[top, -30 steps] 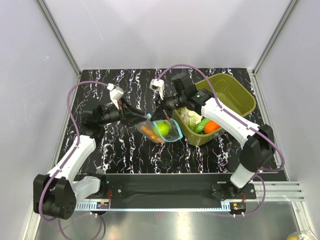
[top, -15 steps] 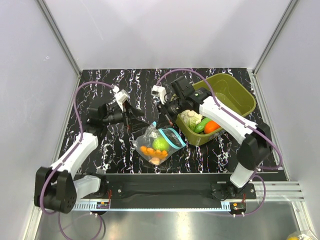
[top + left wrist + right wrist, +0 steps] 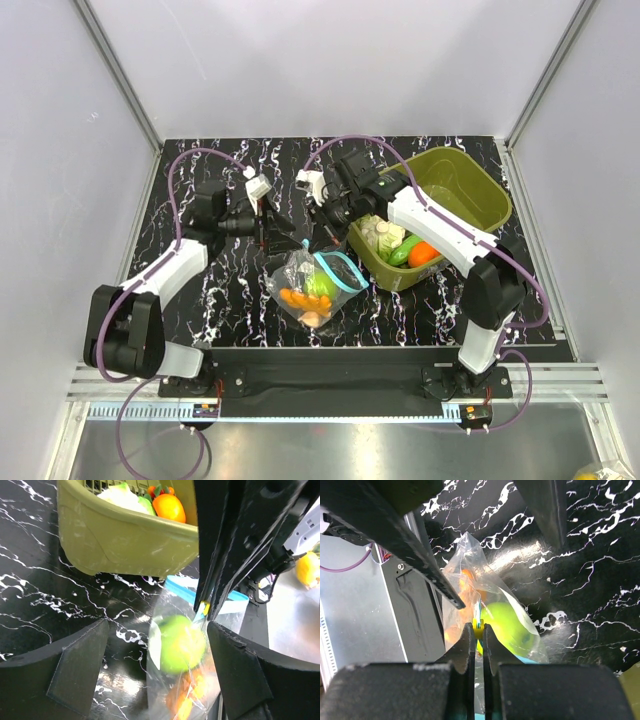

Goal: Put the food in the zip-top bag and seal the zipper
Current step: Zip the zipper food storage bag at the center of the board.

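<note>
The clear zip-top bag [image 3: 310,287] holds a green apple [image 3: 321,286] and orange carrot pieces [image 3: 297,299]. Its light-blue zipper [image 3: 342,272] runs along the mouth. My right gripper [image 3: 316,246] is shut on the zipper's yellow slider [image 3: 478,629] at the bag's top corner, with the apple [image 3: 509,625] just below. My left gripper [image 3: 283,236] is open beside it. Its fingers [image 3: 80,667] straddle the bag [image 3: 172,680] without touching it. Cauliflower [image 3: 384,235], cucumber [image 3: 404,251] and an orange fruit [image 3: 425,253] lie in the tub.
The olive-green tub [image 3: 480,190] stands right of the bag, its near wall [image 3: 125,540] close behind it. The black marbled table [image 3: 200,290] ends at a metal rail in front. Grey walls close in both sides.
The bag has dropped from between both grippers to lower, nearer the front. My left gripper has let go of it, opened, and moved slightly right and lower. The right gripper keeps its hold.
</note>
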